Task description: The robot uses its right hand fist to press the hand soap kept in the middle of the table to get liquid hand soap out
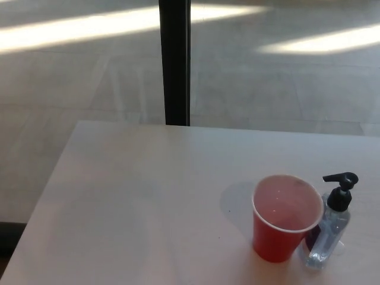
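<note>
You have the hand soap bottle (328,234) at the lower right of the table (136,202), not at its middle. It is a small clear plastic pump bottle, see-through, with a pale bluish tint and bright highlights along its body. A black pump head (341,178) sits on a black collar at the top. The bottle stands on its base; in this downward view its long axis runs from the base near the bottom of the frame up to the pump. The nozzle points toward picture left, over the rim of the cup.

A red plastic cup (285,219) stands upright just to the left of the bottle, mouth open; its pale inside looks empty. Cup and bottle overlap in the view; you cannot tell whether they touch.

Labels: a dark patch shows on the bottle's side nearest the cup, but it is too blurred to read. No brand or text is legible on either item.

The table surface is pale and matte. Beyond its far edge you see a grey floor (267,89) with bright bands of light, and a black vertical post (175,59) rising from behind the table edge.

Neither robot hand is in the frame, so you cannot tell the state of the fingers on either side.
</note>
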`<state>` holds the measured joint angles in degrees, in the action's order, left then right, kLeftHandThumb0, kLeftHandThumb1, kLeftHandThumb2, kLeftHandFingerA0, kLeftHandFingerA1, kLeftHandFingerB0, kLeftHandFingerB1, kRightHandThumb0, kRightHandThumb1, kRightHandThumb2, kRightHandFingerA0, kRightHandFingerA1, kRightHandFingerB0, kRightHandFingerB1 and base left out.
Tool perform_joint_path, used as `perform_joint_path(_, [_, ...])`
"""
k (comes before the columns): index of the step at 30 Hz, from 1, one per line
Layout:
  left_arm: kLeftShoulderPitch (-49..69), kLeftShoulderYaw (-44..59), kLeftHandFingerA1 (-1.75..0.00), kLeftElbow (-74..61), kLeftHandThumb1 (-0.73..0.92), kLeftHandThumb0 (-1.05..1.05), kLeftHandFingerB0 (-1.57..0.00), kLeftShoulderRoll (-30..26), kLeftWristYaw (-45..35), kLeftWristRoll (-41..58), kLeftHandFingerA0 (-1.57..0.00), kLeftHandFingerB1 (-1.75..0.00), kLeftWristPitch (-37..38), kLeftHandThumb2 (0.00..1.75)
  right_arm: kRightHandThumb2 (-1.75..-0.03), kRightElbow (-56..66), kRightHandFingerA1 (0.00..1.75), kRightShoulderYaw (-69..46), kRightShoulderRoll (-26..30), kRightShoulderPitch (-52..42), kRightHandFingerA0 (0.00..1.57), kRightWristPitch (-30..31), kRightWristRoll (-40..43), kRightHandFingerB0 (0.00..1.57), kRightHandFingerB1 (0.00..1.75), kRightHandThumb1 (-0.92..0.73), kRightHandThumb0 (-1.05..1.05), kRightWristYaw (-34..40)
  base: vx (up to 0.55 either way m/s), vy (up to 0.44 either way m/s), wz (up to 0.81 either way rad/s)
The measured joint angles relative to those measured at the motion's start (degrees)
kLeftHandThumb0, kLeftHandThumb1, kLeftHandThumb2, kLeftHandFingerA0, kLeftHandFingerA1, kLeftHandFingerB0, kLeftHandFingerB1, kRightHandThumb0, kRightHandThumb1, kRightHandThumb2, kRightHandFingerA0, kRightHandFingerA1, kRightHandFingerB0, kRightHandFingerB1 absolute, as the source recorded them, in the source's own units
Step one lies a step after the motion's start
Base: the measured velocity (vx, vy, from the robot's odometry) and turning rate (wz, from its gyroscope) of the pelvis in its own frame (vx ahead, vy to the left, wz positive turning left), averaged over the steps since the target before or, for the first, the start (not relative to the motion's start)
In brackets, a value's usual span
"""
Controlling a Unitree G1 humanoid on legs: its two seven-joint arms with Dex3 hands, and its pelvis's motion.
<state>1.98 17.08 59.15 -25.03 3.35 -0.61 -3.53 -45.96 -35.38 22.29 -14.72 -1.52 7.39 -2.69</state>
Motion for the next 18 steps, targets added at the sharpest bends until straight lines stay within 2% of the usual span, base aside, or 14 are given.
perform_joint_path(1, [-0.1, 0.5, -0.86, 0.2, 0.43, -0.21, -0.51, -0.1, 0.2, 0.2, -0.71, -0.75, 0.0, 0.95, -0.77, 0.2, 1.09, -1.4, 0.3, 0.3, 0.73, 0.0, 0.7, 0.27, 0.61, -0.51, -0.64, 0.0, 0.00, 0.000, 0.00])
perform_joint_path(2, [-0.1, 0.9, -0.86, 0.2, 0.42, -0.20, -0.47, -0.2, 0.3, 0.3, -0.70, -0.74, 0.0, 0.95, -0.76, 0.4, 1.28, -2.5, 0.6, 0.7, 0.81, 0.0, 1.4, 0.18, 0.59, -0.52, -0.65, 0.0, 0.00, 0.000, 0.00])
perform_joint_path(3, [-0.1, 1.3, -0.85, 0.3, 0.43, -0.19, -0.48, -0.2, 0.5, 0.5, -0.68, -0.74, -0.2, 0.97, -0.72, 0.6, 1.10, -4.1, 1.0, 1.3, 0.72, 0.2, 2.3, 0.14, 0.56, -0.58, -0.66, 0.0, 0.00, 0.000, 0.00])
perform_joint_path(4, [-0.1, 1.6, -0.85, 0.5, 0.43, -0.19, -0.48, -0.2, 0.7, 0.7, -0.68, -0.74, -0.3, 0.97, -0.72, 0.8, 1.10, -5.4, 1.4, 2.1, 0.72, 0.5, 3.0, 0.14, 0.56, -0.58, -0.66, 0.0, 0.00, 0.000, 0.00])
perform_joint_path(5, [-0.2, 1.8, -0.84, 0.7, 0.43, -0.19, -0.51, -0.2, 0.8, 0.8, -0.68, -0.76, -0.4, 0.97, -0.72, 0.6, 1.01, -6.2, 1.9, 3.1, 0.55, 0.8, 3.5, 0.11, 0.59, -0.61, -0.72, 0.1, 0.00, 0.000, 0.00])
perform_joint_path(7, [-0.6, 2.2, -0.84, 1.2, 0.42, -0.21, -0.48, -0.2, 0.9, 1.1, -0.67, -0.75, -0.5, 0.96, -0.72, 1.1, 0.95, -8.9, 3.7, 6.5, 0.54, 1.6, 5.1, 0.13, 0.59, -0.62, -0.72, 0.4, 0.00, 0.000, 0.00])
perform_joint_path(10, [-0.8, 2.4, -0.84, 1.3, 0.42, -0.21, -0.48, -0.2, 1.2, 1.3, -0.67, -0.75, -0.7, 0.97, -0.81, 5.0, 0.75, -11.7, 4.9, 10.6, 0.94, 3.0, 7.2, 0.28, 0.59, -0.59, -0.65, 1.0, 0.00, 0.000, 0.00])
perform_joint_path(11, [-0.9, 2.5, -0.84, 1.3, 0.42, -0.21, -0.48, -0.2, 1.3, 1.4, -0.67, -0.75, -0.7, 0.97, -0.81, 7.3, 0.75, -12.5, 5.1, 12.6, 0.94, 3.7, 8.1, 0.28, 0.59, -0.59, -0.65, 1.3, 0.00, 0.000, 0.00])
perform_joint_path(12, [-0.9, 2.5, -0.86, 1.3, 0.42, -0.22, -0.49, -0.2, 1.4, 1.4, -0.70, -0.75, -0.8, 0.98, -0.82, 9.5, 0.67, -13.1, 5.3, 14.2, 1.03, 4.5, 8.8, 0.39, 0.59, -0.60, -0.63, 1.6, 0.00, 0.000, 0.00])
perform_joint_path(13, [-0.8, 2.6, -0.85, 1.2, 0.43, -0.20, -0.46, -0.1, 1.4, 1.4, -0.68, -0.74, -0.9, 0.98, -0.90, 10.9, 0.69, -13.5, 5.4, 15.2, 1.31, 4.9, 9.2, 0.78, 0.64, -0.49, -0.60, 1.8, 0.00, 0.000, 0.00])
perform_joint_path(14, [-0.8, 2.6, -0.85, 1.2, 0.42, -0.21, -0.46, -0.1, 1.5, 1.5, -0.68, -0.74, -1.0, 0.98, -0.95, 12.9, 0.77, -13.8, 5.6, 16.7, 1.40, 5.6, 9.7, 1.04, 0.58, -0.43, -0.62, 2.1, 0.00, 0.000, 0.00])
perform_joint_path(15, [-0.8, 2.6, -0.85, 1.2, 0.43, -0.20, -0.47, -0.1, 1.5, 1.5, -0.69, -0.74, -1.0, 0.97, -0.89, 14.5, 0.90, -14.0, 5.6, 17.9, 1.45, 6.0, 10.2, 1.19, 0.58, -0.40, -0.68, 2.3, 0.00, 0.000, 0.00])
perform_joint_path(16, [-0.8, 2.6, -0.85, 1.2, 0.44, -0.20, -0.49, -0.1, 1.5, 1.5, -0.70, -0.74, -1.0, 0.96, -0.92, 17.2, 0.98, -14.2, 5.7, 19.9, 1.47, 6.6, 10.8, 1.32, 0.58, -0.34, -0.68, 2.6, 0.00, 0.000, 0.00])
perform_joint_path(18, [-0.8, 2.6, -0.84, 1.3, 0.43, -0.18, -0.47, -0.1, 1.5, 1.5, -0.67, -0.74, -1.0, 0.97, -0.86, 20.5, 0.96, -14.3, 5.8, 21.9, 1.47, 7.3, 11.3, 1.42, 0.62, -0.30, -0.71, 2.8, 0.00, 0.000, 0.00])
